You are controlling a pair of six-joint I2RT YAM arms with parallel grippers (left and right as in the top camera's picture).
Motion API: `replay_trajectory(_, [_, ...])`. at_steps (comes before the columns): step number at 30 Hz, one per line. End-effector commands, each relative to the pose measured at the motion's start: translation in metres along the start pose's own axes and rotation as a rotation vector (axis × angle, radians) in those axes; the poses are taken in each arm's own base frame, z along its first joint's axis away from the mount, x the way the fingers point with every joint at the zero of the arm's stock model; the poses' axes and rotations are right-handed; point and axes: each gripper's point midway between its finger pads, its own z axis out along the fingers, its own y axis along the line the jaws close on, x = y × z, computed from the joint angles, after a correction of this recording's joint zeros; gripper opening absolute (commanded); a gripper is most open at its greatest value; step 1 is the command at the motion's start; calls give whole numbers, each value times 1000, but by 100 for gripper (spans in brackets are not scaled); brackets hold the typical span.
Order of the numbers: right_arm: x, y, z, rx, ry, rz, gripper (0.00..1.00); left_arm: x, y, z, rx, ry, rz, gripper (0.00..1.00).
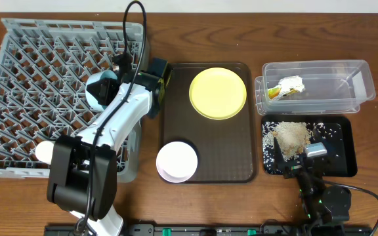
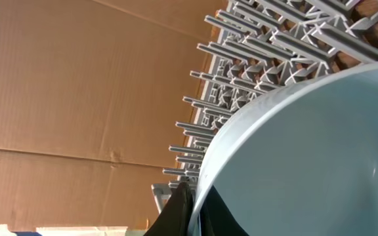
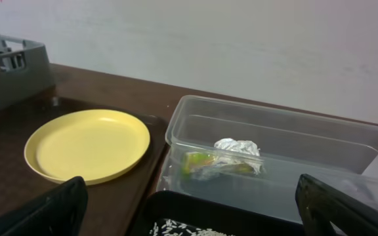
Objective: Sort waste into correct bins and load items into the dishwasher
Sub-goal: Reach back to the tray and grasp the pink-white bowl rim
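My left gripper is shut on the rim of the light blue bowl, holding it tilted over the right side of the grey dishwasher rack. In the left wrist view the rim is pinched between the two black fingers, with the bowl in front of the rack pegs. A white cup sits in the rack. The yellow plate and cream-white bowl lie on the brown tray. The wrapper is in the clear tub, rice in the black tray. My right gripper stands open and empty above the black tray's near edge.
The right wrist view shows the plate at left, the clear tub with the wrapper ahead, the black tray below, and a corner of the rack far left. The left arm crosses the rack's front right corner.
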Motion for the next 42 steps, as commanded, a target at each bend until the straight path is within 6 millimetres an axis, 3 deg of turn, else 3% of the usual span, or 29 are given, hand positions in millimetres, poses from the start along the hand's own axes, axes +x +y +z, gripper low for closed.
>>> replay_trajectory(1, [1,-2,0,11,0,1,99,0,4,3,-51,-9,24,8])
replay_trajectory(16, [1,-2,0,11,0,1,99,4,5,11,-42,20,13,8])
replay_trajectory(21, [1,-2,0,11,0,1,99,8,-13,4,49,35,22,8])
replay_trajectory(27, [1,-2,0,11,0,1,99,22,-46,-15,213,68,62,16])
replay_trajectory(35, [1,-2,0,11,0,1,99,27,-48,-49,294,60,62,53])
replay_trajectory(42, [1,-2,0,11,0,1,99,42,-67,-111,744,230,-169,56])
